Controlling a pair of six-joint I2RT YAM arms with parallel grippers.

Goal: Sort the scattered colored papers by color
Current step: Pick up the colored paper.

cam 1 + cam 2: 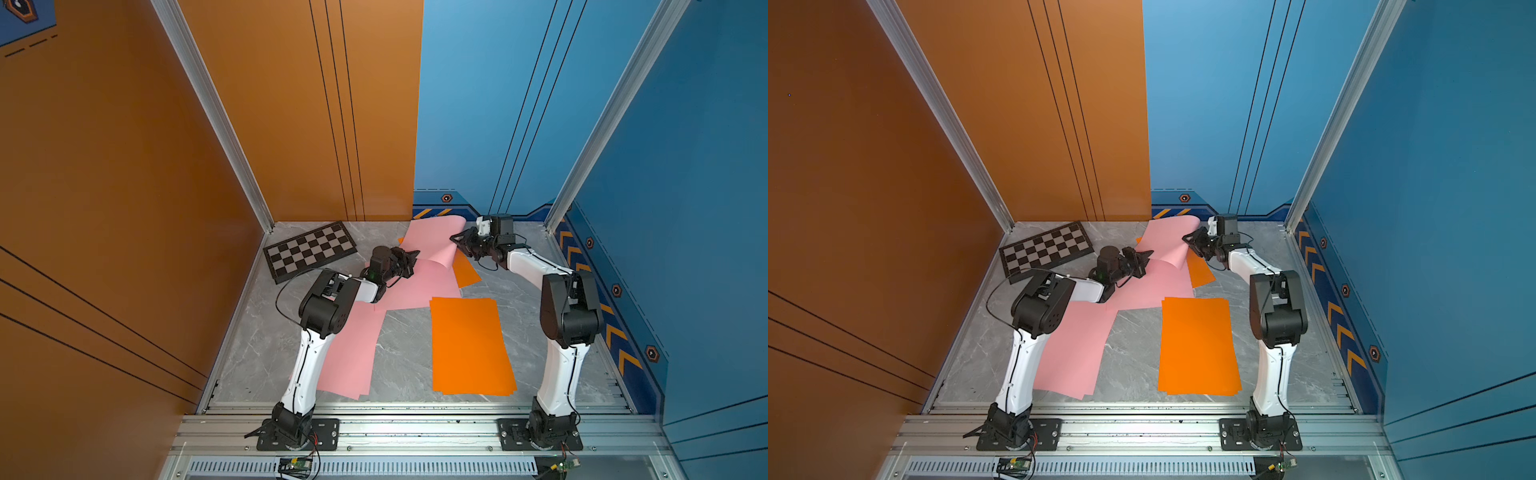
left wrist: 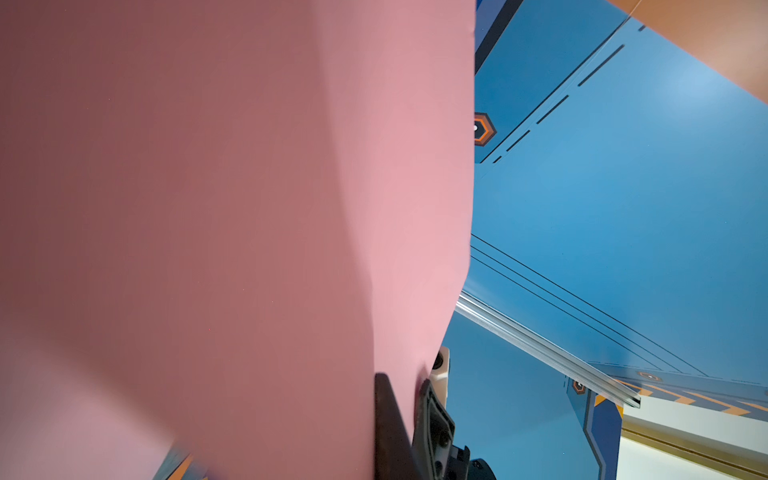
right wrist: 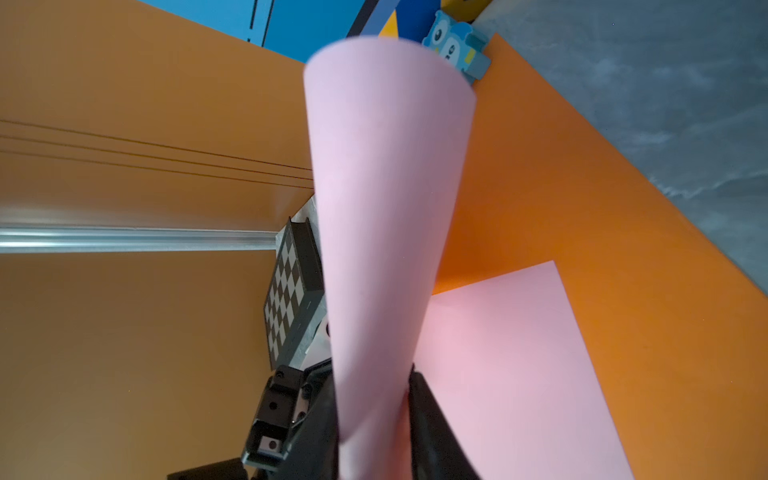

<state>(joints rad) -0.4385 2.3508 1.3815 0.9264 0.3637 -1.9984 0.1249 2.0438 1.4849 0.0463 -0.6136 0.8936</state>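
My left fingers point(image 2: 392, 432) are clamped on one edge of the raised pink sheet point(image 1: 432, 239), which arches across the back of the table point(image 1: 407, 332) to the right fingers point(image 3: 432, 428) (parted around its curl; gripping or not, I cannot tell). The pink pile point(image 1: 353, 353) lies nearer my left arm

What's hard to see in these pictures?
- Back orange sheet: mostly under pink sheets, both top views.
- Owl toy: half behind the lifted pink sheet, right wrist view.
- Near orange stack: sheet count, edges too thin, top views.
- Right gripper: grip unclear, curled sheet between the fingers, same view.
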